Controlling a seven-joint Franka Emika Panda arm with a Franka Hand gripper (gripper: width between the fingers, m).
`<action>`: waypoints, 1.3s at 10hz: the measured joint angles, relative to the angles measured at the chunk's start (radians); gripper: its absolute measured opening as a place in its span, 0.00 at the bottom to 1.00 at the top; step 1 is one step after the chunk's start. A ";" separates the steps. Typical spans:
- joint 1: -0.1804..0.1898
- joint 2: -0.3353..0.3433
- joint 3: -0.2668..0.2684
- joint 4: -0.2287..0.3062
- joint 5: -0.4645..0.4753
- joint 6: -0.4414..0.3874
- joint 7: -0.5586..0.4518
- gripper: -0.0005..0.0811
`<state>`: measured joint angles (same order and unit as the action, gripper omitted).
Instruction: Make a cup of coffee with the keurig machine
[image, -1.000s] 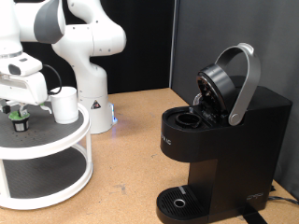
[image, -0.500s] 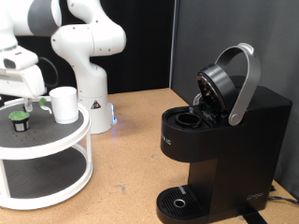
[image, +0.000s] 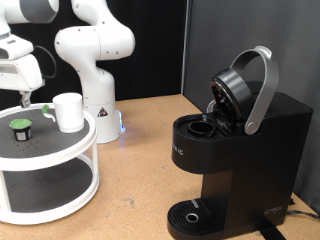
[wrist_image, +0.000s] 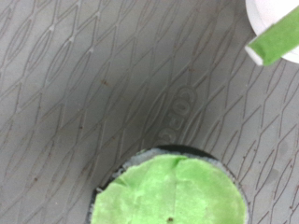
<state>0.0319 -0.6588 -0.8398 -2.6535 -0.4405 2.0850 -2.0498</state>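
Right now I see the keurig machine (image: 240, 150) on the exterior view's right, its lid swung up and the brew chamber exposed. Over on the left stands a white two-tier stand (image: 45, 160); the cup (image: 68, 112) sits on its grey top shelf, with a green-topped pod (image: 20, 129) near it. My gripper (image: 24, 97) hangs above that pod, holding nothing; whether its fingers are apart I cannot tell. The wrist view shows the pod (wrist_image: 170, 191) close below.
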 joint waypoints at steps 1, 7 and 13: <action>0.005 0.009 0.004 0.002 0.000 -0.003 0.009 0.99; 0.014 0.101 0.028 0.003 -0.001 0.062 0.149 0.99; 0.028 0.139 0.024 -0.048 -0.007 0.161 0.124 0.99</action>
<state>0.0604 -0.5195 -0.8155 -2.7012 -0.4471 2.2463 -1.9258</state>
